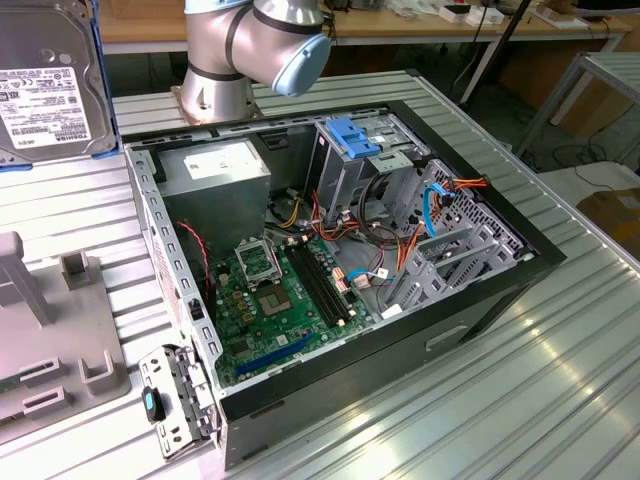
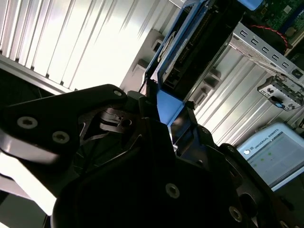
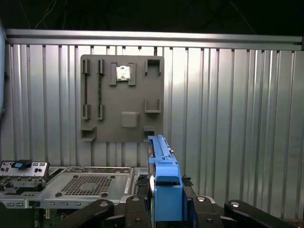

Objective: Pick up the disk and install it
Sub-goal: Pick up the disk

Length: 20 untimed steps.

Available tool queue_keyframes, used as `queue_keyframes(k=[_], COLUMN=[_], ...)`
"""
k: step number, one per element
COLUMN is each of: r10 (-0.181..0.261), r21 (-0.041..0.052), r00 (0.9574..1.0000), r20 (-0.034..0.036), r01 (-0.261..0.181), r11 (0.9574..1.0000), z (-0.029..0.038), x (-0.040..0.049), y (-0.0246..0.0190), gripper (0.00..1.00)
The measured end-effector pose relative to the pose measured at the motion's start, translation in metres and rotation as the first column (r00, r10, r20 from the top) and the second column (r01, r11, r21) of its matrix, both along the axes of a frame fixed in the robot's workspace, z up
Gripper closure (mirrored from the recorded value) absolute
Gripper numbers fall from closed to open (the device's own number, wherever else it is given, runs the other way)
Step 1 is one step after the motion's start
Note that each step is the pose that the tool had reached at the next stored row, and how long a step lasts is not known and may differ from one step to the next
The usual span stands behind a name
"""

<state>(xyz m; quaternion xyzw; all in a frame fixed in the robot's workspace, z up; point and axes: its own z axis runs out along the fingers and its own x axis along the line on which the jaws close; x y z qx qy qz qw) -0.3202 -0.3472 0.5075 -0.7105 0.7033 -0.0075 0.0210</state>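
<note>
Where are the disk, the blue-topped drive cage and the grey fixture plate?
the disk [image 1: 48, 72]: exterior view, middle of its labelled face.
the drive cage [image 1: 352, 137]: exterior view, its blue top.
the grey fixture plate [image 3: 121, 97]: first wrist view, flat middle between the slots.

The disk [image 1: 50, 75], grey metal with a white label and blue side rails, is standing upright, label facing out, at the exterior view's upper left.
</note>
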Motion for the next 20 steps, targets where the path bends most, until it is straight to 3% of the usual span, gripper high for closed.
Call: queue_keyframes(k=[9, 12, 13, 20], r10=[0.000, 0.000, 0.000, 0.000], r21=[0.0000, 0.0001, 0.0001, 0.0000], r00=[1.0000, 1.0000, 1.0000, 1.0000], r20=[0.0001, 0.0001, 0.0001, 0.0001], r01=[0.000, 0.000, 0.000, 0.000], r11=[1.0000, 1.0000, 1.0000, 1.0000], z=[-0.0001, -0.0001, 0.0000, 0.0000], x=[0.0324, 0.0493, 0.0597, 0.0894], y=[0.0000, 0.0000, 0.0000, 0.0000], gripper=[0.64, 0.64, 0.64, 0.64])
